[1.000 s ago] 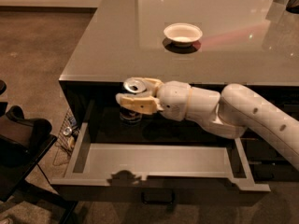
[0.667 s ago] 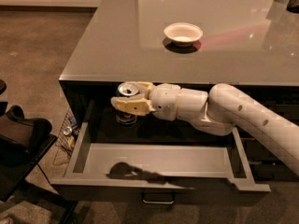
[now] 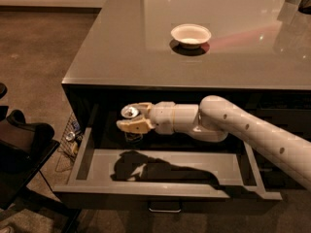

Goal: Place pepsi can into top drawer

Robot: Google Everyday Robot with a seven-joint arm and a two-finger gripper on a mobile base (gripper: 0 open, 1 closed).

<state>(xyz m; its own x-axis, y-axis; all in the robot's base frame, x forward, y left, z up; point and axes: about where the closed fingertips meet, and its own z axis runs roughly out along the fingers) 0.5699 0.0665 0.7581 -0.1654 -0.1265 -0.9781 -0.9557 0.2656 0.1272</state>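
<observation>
Item 1, pepsi can point(image 3: 129, 112): held upright in the air above the back left part of the open top drawer point(image 3: 146, 189), just under the counter's front edge. Only its round silver top shows clearly. The body below is lost against the dark cabinet interior, and no logo or lettering can be read on it.

Item 2, gripper point(image 3: 133, 119): two tan fingers point(image 3: 132, 126) pinching the can from either side, one behind its rim and one in front. It points toward the left of the view, over the drawer and clear of the drawer's floor and walls.

Item 3, arm point(image 3: 243, 130): white, segmented, reaching in from the lower right and crossing over the drawer's right half. It casts a dark shadow point(image 3: 155, 169) along the drawer floor.

Item 4, top drawer: pulled out wide, shallow, with a pale grey floor, low side walls and a flat front with a small metal handle point(image 3: 164, 209) below its middle. Nothing lies on the floor under the can.

Item 5, counter point(image 3: 121, 47): glossy grey top directly above the drawer opening.

Item 6, white bowl point(image 3: 191, 34): stands on the counter, well back from the front edge and well apart from the can.

Item 7, wire basket point(image 3: 69, 139): on the floor just left of the cabinet, with small contents too indistinct to name.

Item 8, dark chair-like object point(image 3: 24, 140): at the left edge, on the brown floor point(image 3: 34, 47).
</observation>
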